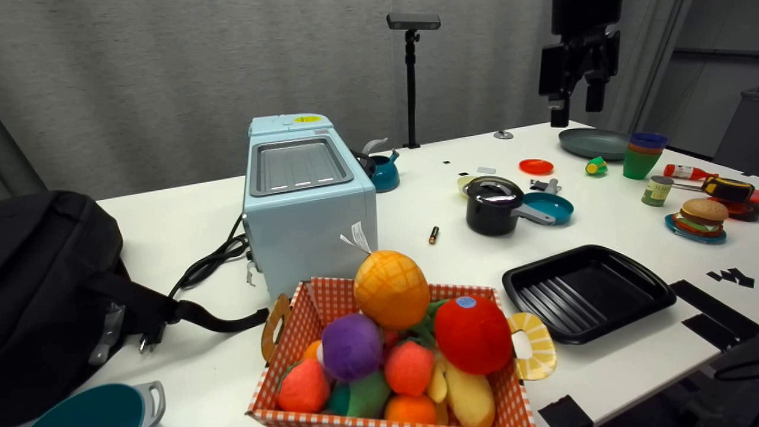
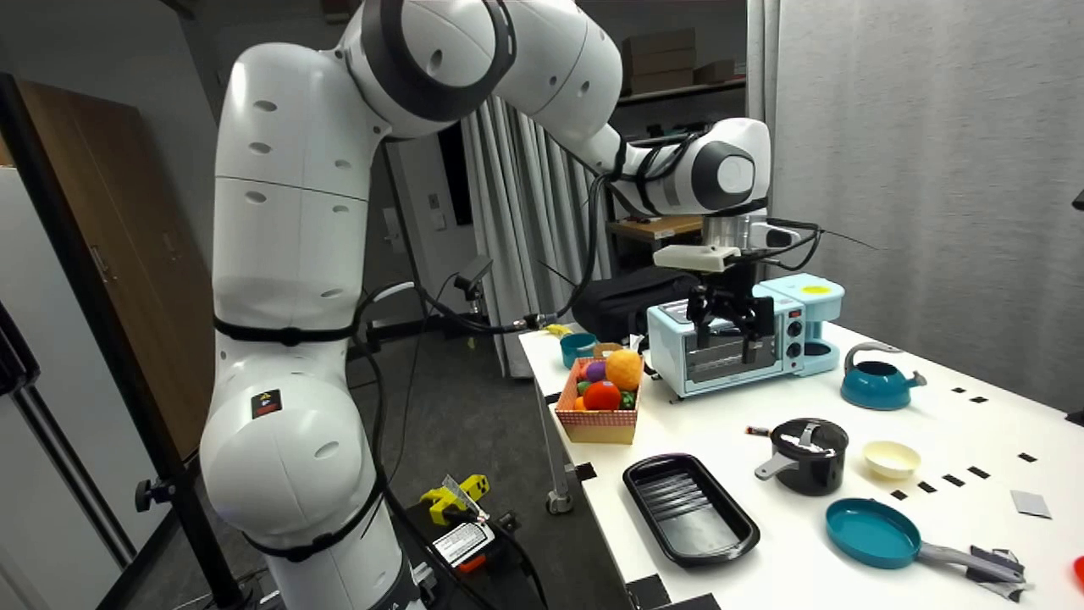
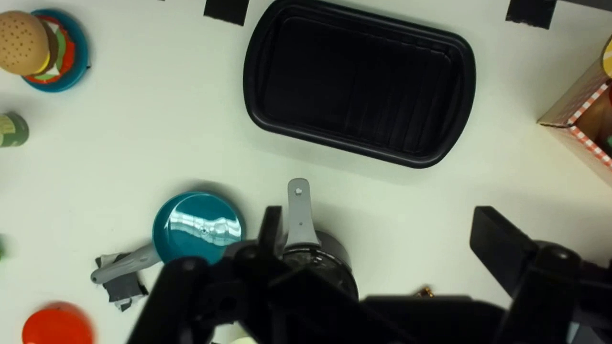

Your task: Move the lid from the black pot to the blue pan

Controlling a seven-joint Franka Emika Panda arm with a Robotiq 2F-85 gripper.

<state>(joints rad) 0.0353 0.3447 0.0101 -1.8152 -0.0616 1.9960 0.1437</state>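
The lid (image 1: 493, 188) is on the black pot (image 1: 491, 217), seated over its mouth; it looks dark and glossy, with a grey strap handle (image 2: 808, 435) across its top; I would expect it to be light, stiff and rather slippery on its face; glass or plastic I cannot tell, so a gentle squeeze seems wise; the strap is the place to take hold, pinched across its narrow width and lifted straight up, since a grip on the smooth rim would likely skid and a tilted pull could drag the pot along.

Clock hours below go by the wrist view, reckoned from the pot with twelve towards the top; the pot's long handle (image 3: 300, 212) points to twelve; the gripper (image 3: 380, 227) hangs well above the table (image 3: 143, 157), fingers spread wide with nothing between them, and its nine-o'clock side hides part of pot and lid; the blue pan (image 3: 198, 227) lies uncovered at nearly ten, a little apart from the pot, its own handle (image 3: 128, 267) running off towards eight.

Around these, a battery (image 3: 424, 291) lies just past three; the black grill tray (image 3: 358, 86) stands a little past twelve; the checked basket (image 3: 576, 98) is at two, well apart; the toy burger (image 3: 28, 43) sits between ten and eleven, the red disc (image 3: 57, 325) between eight and nine.
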